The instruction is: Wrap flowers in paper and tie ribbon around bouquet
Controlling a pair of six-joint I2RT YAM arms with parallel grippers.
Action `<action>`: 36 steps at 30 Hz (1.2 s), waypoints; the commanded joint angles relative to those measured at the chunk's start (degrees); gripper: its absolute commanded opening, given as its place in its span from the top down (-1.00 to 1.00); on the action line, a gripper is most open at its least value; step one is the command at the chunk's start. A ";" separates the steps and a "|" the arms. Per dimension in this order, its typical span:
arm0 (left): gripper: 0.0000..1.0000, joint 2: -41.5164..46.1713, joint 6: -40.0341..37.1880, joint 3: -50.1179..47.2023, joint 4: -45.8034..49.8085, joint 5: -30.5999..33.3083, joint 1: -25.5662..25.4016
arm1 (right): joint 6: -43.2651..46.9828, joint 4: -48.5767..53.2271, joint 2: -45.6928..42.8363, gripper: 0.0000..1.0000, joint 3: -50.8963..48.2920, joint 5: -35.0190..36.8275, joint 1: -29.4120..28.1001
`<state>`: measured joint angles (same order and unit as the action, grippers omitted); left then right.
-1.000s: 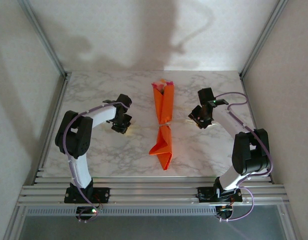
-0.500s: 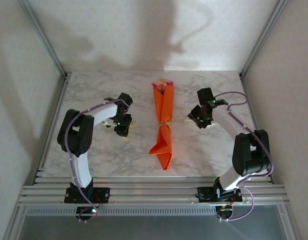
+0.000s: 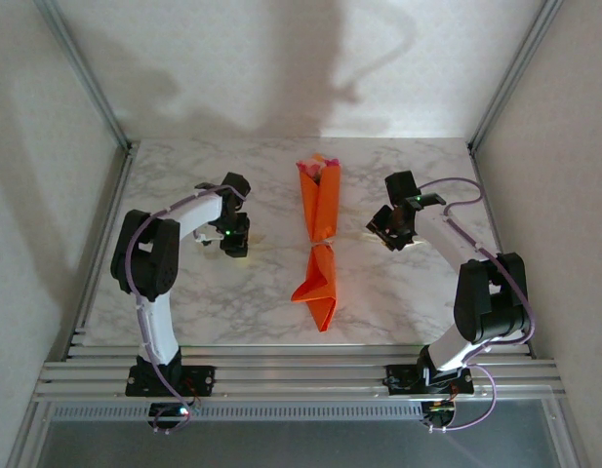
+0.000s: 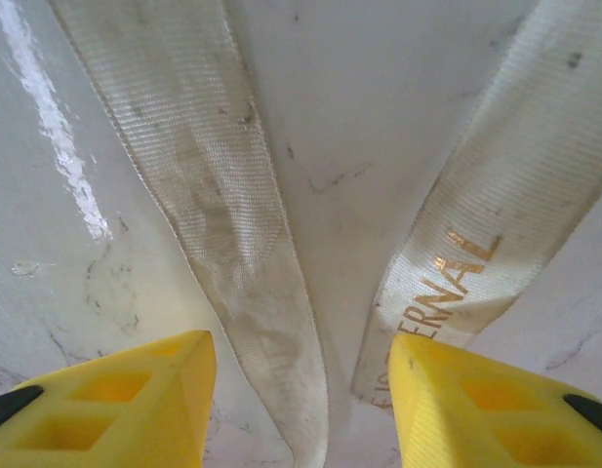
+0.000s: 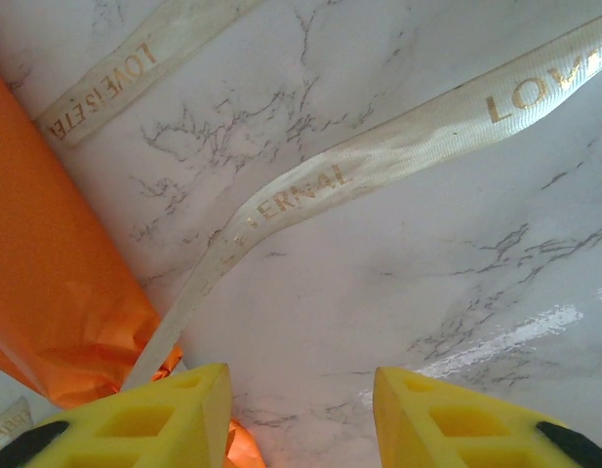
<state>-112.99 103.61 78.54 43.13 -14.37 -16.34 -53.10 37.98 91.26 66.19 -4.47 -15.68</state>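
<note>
- Now the bouquet (image 3: 320,234) lies at the middle of the bench (image 3: 213,292), its orange paper (image 5: 47,244) cinched by ribbon (image 5: 379,161).
- Left claw (image 4: 299,361) hangs open over two ribbon strands.
- Right claw (image 5: 301,380) is open too, beside the paper, gripping nothing.

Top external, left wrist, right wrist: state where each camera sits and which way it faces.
Top external: above and behind the bases, looking down on the table and bouquet; both arms, left claw, right claw.
Left wrist: on the left arm, facing down at ribbon; yellow fingertips.
Right wrist: on the right arm, facing down at ribbon and bouquet; yellow fingertips.
Shared: both wrist views show the ribbon.
</note>
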 commanded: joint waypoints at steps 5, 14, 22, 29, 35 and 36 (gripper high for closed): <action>0.09 -2.57 2.40 -0.76 -0.04 -1.10 0.30 | 0.74 0.83 -0.21 0.15 0.26 0.69 -0.31; 0.13 -6.48 2.13 0.23 0.20 -0.60 -0.53 | 0.01 0.45 -0.83 0.16 -0.63 0.87 -0.50; 1.00 -2.13 1.60 -4.79 -4.65 1.68 -1.06 | -0.07 0.26 -1.00 0.16 -1.07 1.13 -0.49; 1.00 6.19 -2.48 -2.76 -0.06 4.32 -2.50 | 0.63 0.39 -0.67 0.16 -0.13 1.68 -0.49; 1.00 11.02 -3.95 -5.56 -1.73 0.76 -3.87 | 2.42 -0.21 0.38 0.17 2.10 1.08 -0.99; 1.00 11.12 -4.62 -4.99 -1.86 0.60 -4.11 | 3.45 -1.00 0.40 0.17 2.55 0.59 -1.51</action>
<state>-103.18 100.77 74.02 39.57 -13.32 -19.70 -52.27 37.93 91.29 66.41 -4.10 -16.01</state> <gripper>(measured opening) 0.033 0.416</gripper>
